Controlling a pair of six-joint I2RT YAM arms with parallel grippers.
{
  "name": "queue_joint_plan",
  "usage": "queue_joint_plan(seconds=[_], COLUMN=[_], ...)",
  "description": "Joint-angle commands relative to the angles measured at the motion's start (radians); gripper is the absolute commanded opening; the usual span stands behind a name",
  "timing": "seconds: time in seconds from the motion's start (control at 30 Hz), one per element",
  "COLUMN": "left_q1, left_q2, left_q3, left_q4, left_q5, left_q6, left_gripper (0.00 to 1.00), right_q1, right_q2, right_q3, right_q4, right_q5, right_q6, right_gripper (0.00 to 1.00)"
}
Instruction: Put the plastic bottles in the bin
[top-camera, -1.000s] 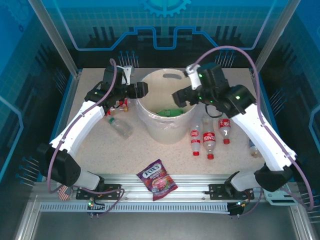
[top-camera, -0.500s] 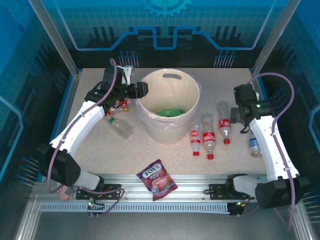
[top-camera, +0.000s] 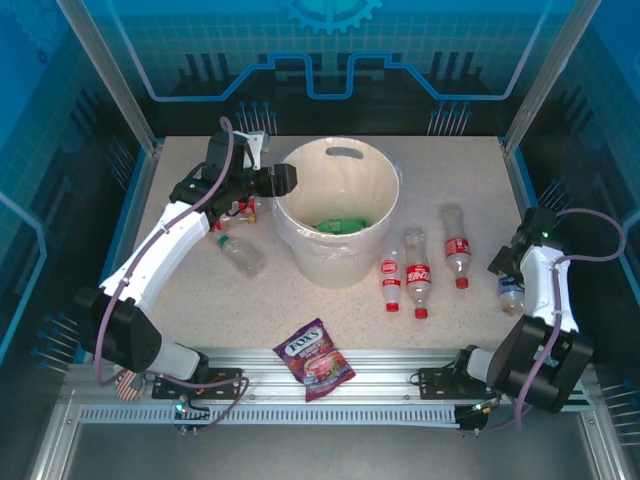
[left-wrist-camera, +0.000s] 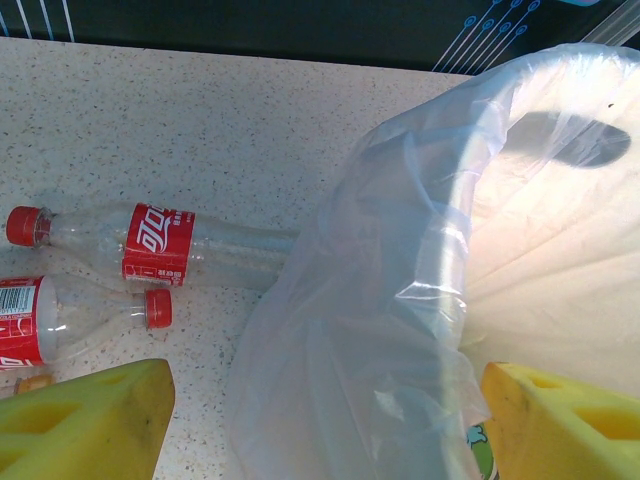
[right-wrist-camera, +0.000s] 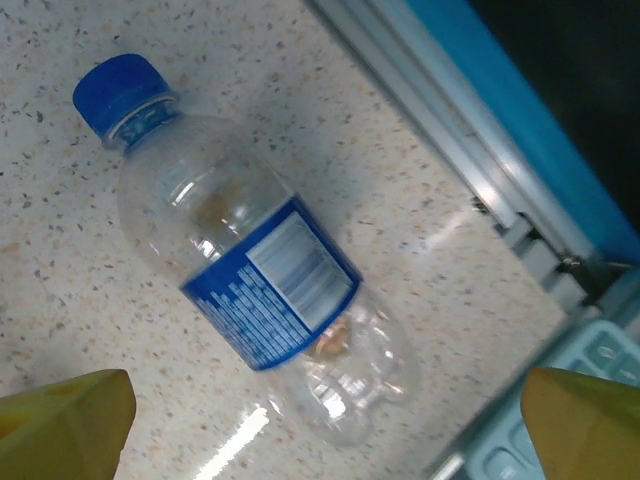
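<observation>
Plastic bottles (top-camera: 417, 272): most lie flat on the speckled table (top-camera: 470, 180), three red-labelled ones just right of the bin; a green bottle (top-camera: 340, 224) is already inside.
Bin (top-camera: 345, 152): round, smooth, cream-white, with a crinkled clear liner (left-wrist-camera: 400, 330); it stands mid-table, probably so that both arms reach it.
Blue-capped bottle (right-wrist-camera: 270, 290): thin clear plastic, lying near the right rail.
Right gripper (right-wrist-camera: 325, 410): yellow fingers wide apart over this bottle, holding nothing; it looks lined up to take it.
Left gripper (left-wrist-camera: 320, 420): fingers apart across the lined rim, perhaps steadying it; their bases are cut off.
</observation>
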Motion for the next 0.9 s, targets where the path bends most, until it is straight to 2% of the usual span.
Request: queue_joint_plan(seconds=[0.0, 0.27, 0.53, 0.7, 0.87], left_q1=[0.010, 0.009, 0.007, 0.006, 0.006], left_q2=[0.006, 0.014, 0.026, 0.025, 0.025], left_q3=[-0.029, -0.030, -0.032, -0.032, -0.030], left_q4=[-0.045, -0.043, -0.044, -0.045, -0.047], left_q5=[-0.006, -0.003, -0.006, -0.011, -0.019], left_q6=[0.022, 0.023, 0.024, 0.025, 0.031], left_gripper=[0.81, 0.81, 0.81, 0.81, 0.81], right_q1=[-0.017, -0.140, -0.152, -0.155, -0.138], right_q2=[0.060, 0.179, 0.284, 0.320, 0.304], right_q3=[0.000, -0.008, -0.068, -0.095, -0.129], right_q4=[0.100, 0.194, 0.280, 0.328, 0.350], right_q5=[-0.101, -0.202, -0.250, -0.310, -0.277], right_q6=[0.004, 0.018, 0.021, 0.023, 0.011], right_gripper=[1.00, 1.00, 1.00, 0.93, 0.90])
